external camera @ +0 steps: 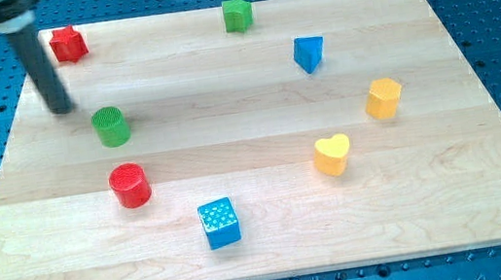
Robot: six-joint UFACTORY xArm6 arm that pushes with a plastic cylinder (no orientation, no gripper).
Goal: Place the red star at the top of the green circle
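The red star lies near the board's top left corner. The green circle stands below and a little to the right of it, on the left part of the board. My tip rests on the board between them, below the red star and up-left of the green circle, touching neither. The dark rod rises from the tip toward the view's top left.
A red circle sits below the green circle. A blue cube is near the bottom centre. A green star is at the top centre. A blue triangle, a yellow hexagon and a yellow heart lie on the right half of the wooden board.
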